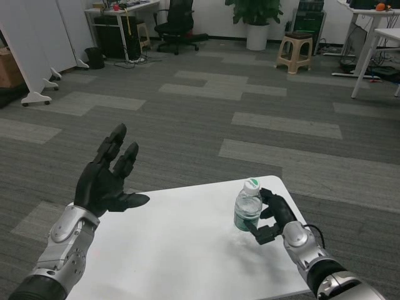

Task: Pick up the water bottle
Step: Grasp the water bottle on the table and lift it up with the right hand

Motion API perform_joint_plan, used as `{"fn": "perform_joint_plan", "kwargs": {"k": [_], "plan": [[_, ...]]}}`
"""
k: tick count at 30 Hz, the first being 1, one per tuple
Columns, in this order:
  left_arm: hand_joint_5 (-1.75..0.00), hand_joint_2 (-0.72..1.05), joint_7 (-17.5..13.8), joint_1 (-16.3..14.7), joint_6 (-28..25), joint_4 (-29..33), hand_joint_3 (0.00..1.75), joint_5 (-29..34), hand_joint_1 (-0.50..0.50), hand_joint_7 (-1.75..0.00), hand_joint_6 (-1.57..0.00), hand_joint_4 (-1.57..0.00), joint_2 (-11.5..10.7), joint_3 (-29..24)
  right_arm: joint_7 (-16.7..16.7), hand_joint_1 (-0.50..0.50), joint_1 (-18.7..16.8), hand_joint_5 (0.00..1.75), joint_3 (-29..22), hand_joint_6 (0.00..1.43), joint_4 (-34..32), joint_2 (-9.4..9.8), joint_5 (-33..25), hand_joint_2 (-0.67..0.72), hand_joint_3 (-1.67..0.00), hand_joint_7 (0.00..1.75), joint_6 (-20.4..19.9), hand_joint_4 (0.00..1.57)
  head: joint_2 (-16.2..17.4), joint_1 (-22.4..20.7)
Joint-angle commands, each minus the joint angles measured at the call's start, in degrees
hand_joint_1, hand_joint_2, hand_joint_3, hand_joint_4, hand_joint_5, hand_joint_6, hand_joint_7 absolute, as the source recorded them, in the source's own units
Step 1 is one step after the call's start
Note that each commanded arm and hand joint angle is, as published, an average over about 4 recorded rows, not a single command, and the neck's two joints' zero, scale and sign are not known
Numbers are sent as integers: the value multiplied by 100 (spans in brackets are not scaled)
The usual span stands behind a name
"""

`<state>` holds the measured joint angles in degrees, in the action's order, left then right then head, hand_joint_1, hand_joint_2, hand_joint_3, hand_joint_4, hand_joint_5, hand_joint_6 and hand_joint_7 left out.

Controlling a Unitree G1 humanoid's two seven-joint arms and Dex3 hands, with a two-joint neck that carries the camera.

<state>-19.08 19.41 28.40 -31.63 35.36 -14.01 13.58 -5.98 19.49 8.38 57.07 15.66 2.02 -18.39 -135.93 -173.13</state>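
White table [181, 250] on grey patterned carpet [206, 119]; desks, an office chair [176, 24], a stool [295, 50] and a potted plant [256, 19] stand behind. The water bottle [248, 206] is lifted just off the table near its right edge, gripped by the right hand [273, 217]. The left hand [107, 178] hovers with fingers spread, holding nothing.

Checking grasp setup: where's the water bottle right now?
In the head view, the water bottle is lifted just off the white table, near its right far corner, right beside the right hand.

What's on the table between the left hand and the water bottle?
Nothing: in the head view only bare white table lies between the raised left hand and the water bottle.
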Motion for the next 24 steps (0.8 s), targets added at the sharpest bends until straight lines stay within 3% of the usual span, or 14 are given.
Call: {"fn": "perform_joint_plan", "kwargs": {"k": [1, 12, 19, 24], "plan": [[0, 25, 27, -25, 16, -27, 9, 6, -50, 0, 0, 0, -14, -22, 67, -46, -24, 165, -148, 131, -358, 148, -70, -41, -135, 98, -85, 70, 3, 3], [0, 25, 27, -25, 16, -27, 9, -3, -50, 0, 0, 0, -14, -22, 278, -46, -341, 170, -425, 131, -1378, 359, -105, -41, -135, 98, -37, 61, 0, 3], [0, 25, 27, -25, 16, -27, 9, -3, -50, 0, 0, 0, -14, -22, 409, -46, -420, 165, -442, 131, -1664, 447, -144, -41, -135, 98, -11, 58, 8, 10], [0, 25, 27, -25, 16, -27, 9, -3, -50, 0, 0, 0, -14, -16, 449, -46, -484, 172, -497, 131, -1857, 462, -162, -41, -135, 98, 7, 57, 3, 12]]}}
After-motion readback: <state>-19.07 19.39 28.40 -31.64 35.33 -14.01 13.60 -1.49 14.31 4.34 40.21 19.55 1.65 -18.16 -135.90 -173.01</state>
